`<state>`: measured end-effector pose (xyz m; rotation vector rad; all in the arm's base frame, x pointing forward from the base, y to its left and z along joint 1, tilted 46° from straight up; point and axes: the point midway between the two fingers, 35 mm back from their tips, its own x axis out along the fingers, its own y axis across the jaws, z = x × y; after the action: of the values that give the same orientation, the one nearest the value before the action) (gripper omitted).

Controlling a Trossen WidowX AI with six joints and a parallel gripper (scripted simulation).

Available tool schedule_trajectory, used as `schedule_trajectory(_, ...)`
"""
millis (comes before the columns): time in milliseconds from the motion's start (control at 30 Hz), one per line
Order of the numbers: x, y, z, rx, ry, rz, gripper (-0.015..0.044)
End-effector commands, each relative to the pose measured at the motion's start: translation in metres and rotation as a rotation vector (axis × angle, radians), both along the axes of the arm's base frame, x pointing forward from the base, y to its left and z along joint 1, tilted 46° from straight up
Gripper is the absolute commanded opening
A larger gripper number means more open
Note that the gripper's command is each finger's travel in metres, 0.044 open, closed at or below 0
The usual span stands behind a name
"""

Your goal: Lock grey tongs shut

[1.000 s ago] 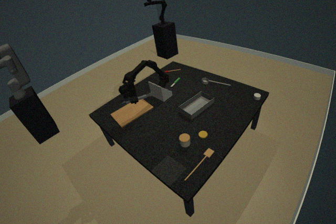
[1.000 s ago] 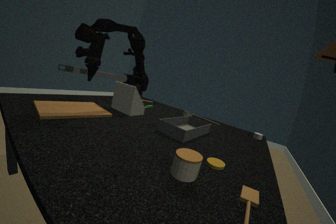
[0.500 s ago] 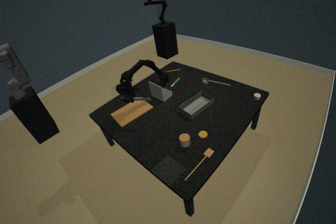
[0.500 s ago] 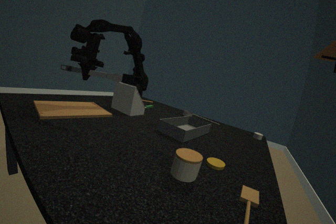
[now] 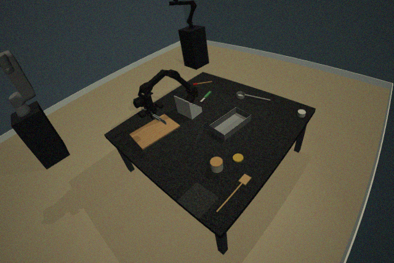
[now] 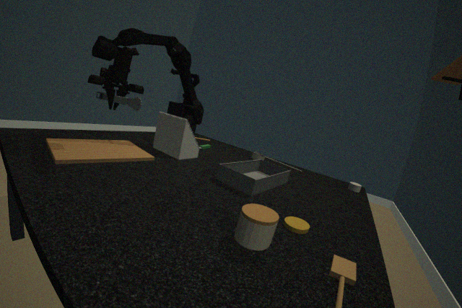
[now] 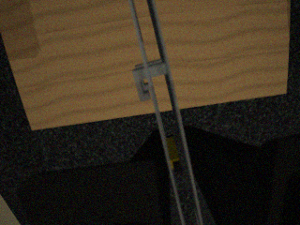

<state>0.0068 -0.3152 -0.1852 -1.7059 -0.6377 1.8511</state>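
Above the wooden board, near the desk's far-left edge in the top view, the end effector had the grey tongs clenched btwn its fingers, up in the air. The board lay w/ one short side close to the white wedge-shaped block, a gap btwn them; that block was the nearest thing to steer round. The roasting tin stood well apart, past the block, w/ no tongs across it.

Tongs looked narrow: two long thin arms almost side by side, w/ a slim gap, plus a small squarish bracket on them in the wrist view. Couldn't tell if the lock was engaged.

Arm arched up from its base & over, w/ its last part angled down, approx. upright, fingers pointing toward the desk.
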Motion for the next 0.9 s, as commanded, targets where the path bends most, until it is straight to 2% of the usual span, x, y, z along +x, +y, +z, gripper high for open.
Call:
schedule_trajectory(0,-0.009,0.001,-0.001,-0.007,0.096,-0.103,-0.0150)
schedule_trajectory(867,-0.069,0.011,-0.004,-0.045,0.780,-0.836,-0.0150)
